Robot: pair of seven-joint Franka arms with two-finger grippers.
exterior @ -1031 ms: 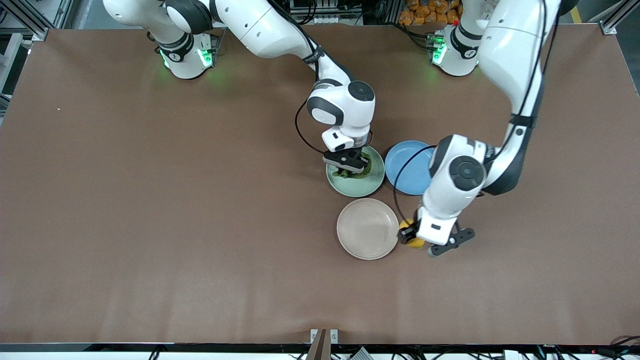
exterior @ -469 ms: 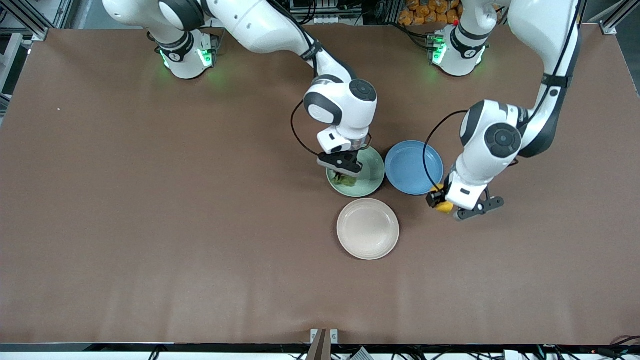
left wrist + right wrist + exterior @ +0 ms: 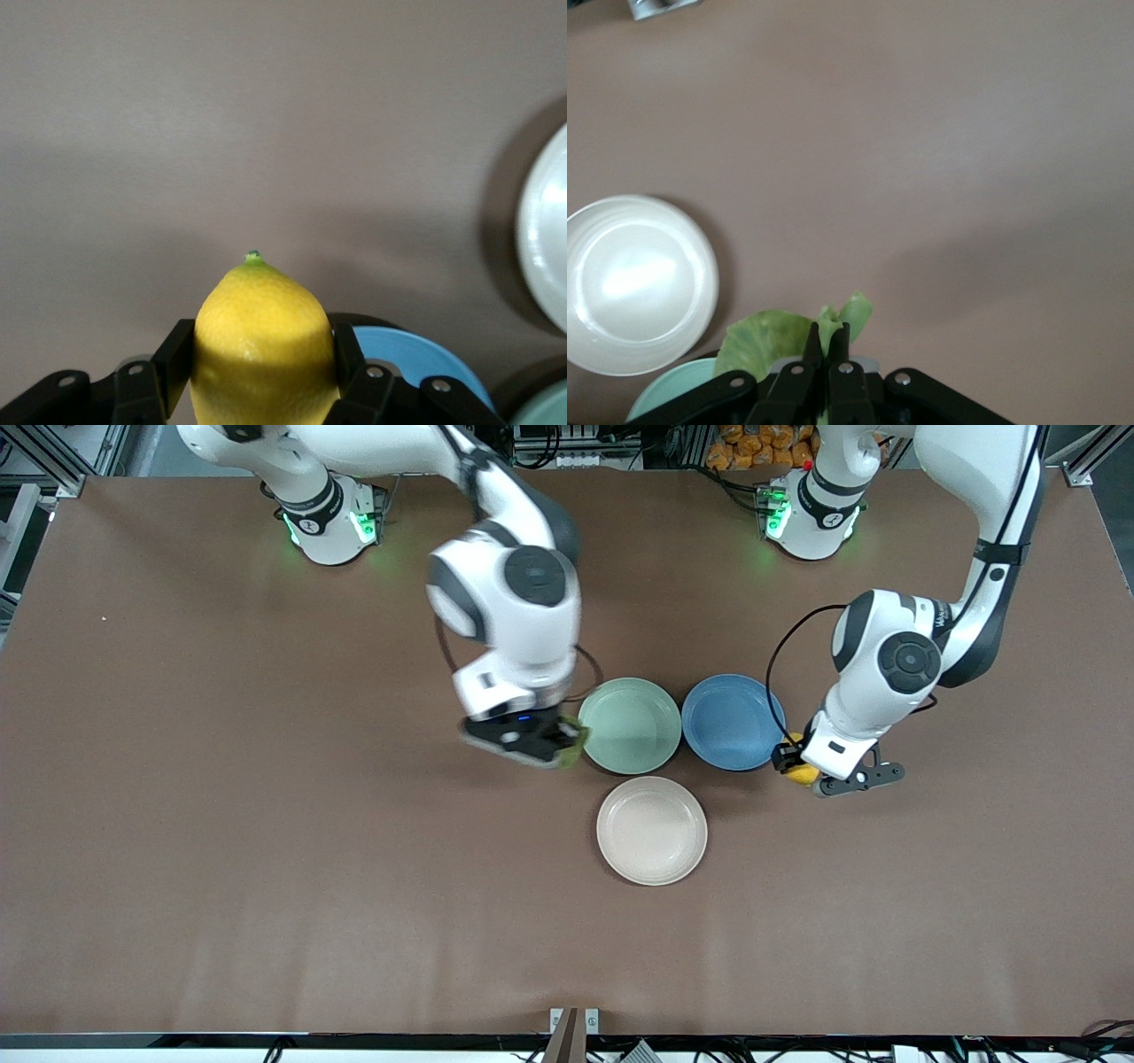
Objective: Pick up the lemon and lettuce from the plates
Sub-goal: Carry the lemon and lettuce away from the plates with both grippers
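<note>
1. Yellow lemon (image 3: 257, 341) sits clamped between the fingers (image 3: 174, 359) of the left gripper (image 3: 802, 769), held in the air over bare tabletop just beside the blue plate (image 3: 732, 722), on the side toward the left arm's end of the worktop.
2. Green lettuce (image 3: 793, 335) is pinched in the nearly closed fingers of the right gripper (image 3: 556, 746), up over the brown table (image 3: 266, 850) right at the mint-green plate's (image 3: 630, 724) rim, on the side toward the right arm's end.
3. Both the mint-green plate and the beige-white plate (image 3: 652, 830) lie bare near the worktop's middle, the beige-white one nearer the front edge.
</note>
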